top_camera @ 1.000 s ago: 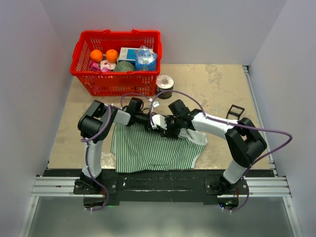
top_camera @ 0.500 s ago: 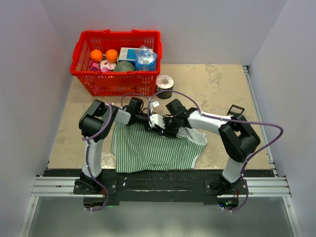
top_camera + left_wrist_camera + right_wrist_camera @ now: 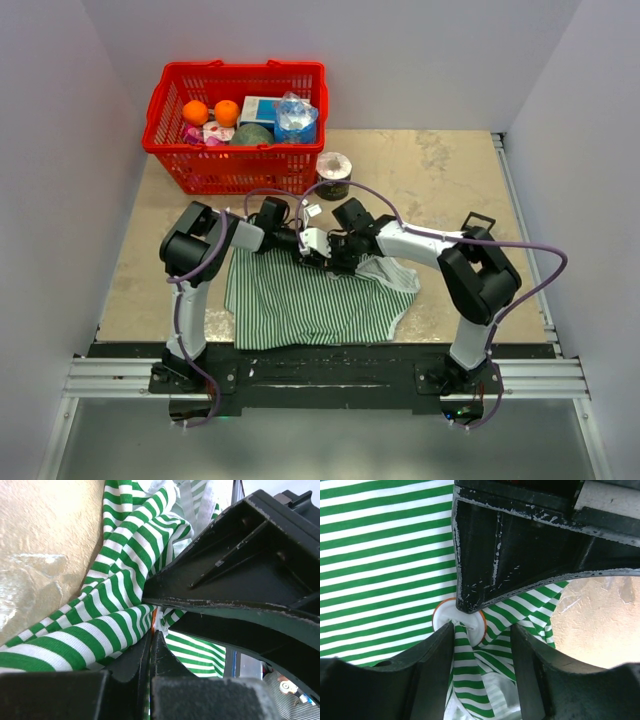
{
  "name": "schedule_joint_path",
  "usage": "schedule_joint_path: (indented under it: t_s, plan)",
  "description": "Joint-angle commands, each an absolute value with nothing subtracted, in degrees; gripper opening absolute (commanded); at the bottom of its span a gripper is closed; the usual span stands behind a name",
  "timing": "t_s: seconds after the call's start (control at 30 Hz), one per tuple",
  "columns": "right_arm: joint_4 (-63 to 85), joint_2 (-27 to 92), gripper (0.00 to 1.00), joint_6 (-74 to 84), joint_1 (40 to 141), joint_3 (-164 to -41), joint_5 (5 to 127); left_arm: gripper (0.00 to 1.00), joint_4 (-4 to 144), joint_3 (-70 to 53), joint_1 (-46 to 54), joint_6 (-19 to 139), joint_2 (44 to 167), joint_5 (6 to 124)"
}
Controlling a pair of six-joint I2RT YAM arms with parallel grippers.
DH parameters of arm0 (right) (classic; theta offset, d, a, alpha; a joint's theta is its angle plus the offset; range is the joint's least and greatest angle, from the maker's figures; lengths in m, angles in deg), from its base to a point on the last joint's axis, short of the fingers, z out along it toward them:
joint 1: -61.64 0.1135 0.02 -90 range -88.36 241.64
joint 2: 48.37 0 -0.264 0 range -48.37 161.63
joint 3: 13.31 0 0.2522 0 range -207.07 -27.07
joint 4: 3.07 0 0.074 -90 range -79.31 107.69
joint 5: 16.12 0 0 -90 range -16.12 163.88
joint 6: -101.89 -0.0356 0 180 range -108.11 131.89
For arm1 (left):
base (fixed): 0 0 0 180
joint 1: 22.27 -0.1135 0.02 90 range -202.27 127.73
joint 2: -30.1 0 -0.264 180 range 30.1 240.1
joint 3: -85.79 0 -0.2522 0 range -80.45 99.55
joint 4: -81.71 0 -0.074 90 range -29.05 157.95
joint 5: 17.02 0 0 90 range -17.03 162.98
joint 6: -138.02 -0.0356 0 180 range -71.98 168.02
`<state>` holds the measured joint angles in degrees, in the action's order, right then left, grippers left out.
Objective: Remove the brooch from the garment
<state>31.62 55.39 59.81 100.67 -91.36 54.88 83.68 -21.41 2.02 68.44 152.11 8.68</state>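
The green-and-white striped garment [image 3: 310, 300] lies on the table in front of both arms. It also fills the left wrist view [image 3: 115, 590] and the right wrist view [image 3: 385, 555]. The brooch [image 3: 444, 621] is a small white disc with an orange rim, pinned to a bunched fold. My left gripper [image 3: 306, 246] is shut on it; in the left wrist view the brooch [image 3: 154, 617] shows edge-on at the closed tips of the gripper [image 3: 151, 635]. My right gripper [image 3: 482, 645] is open and straddles the fold just below the brooch. Its left finger [image 3: 425, 665] touches the disc's rim.
A red basket [image 3: 238, 125] with oranges and packets stands at the back left. A white tape roll [image 3: 333, 175] sits just behind the grippers. A small black square frame [image 3: 478, 225] lies at the right. Walls close in on both sides.
The right arm has folded in to the left, bringing its gripper closer against the left gripper at the garment's top edge. The left arm has hardly moved.
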Motion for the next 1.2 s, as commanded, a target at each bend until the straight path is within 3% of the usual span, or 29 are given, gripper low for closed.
schedule_joint_path:
  t_s: [0.0, 0.2, 0.5, 0.77, 1.17]
  plan:
    - [28.61, 56.92, 0.48, 59.17, 100.4, -93.6, 58.24, 0.0, 83.16, -20.25, 1.19, 67.09, 153.49, 10.48]
    - [28.09, 57.27, 0.34, 59.08, 99.62, -93.08, 62.28, 0.0, 81.76, -20.42, 1.19, 65.69, 153.32, 10.31]
    - [29.67, 58.23, 0.32, 59.87, 97.5, -95.45, 61.14, 0.0, 78.76, -19.46, 1.37, 61.64, 153.06, 10.05]
    - [38.1, 59.9, 0.48, 57.16, 95.4, -99.31, 48.05, 0.0, 77.71, -19.46, 1.46, 60.32, 152.53, 11.01]
    - [46.37, 68.6, 0.53, 49.42, 91.26, -108.28, 38.73, 0.0, 77.71, -19.72, 1.46, 60.15, 152.44, 11.54]
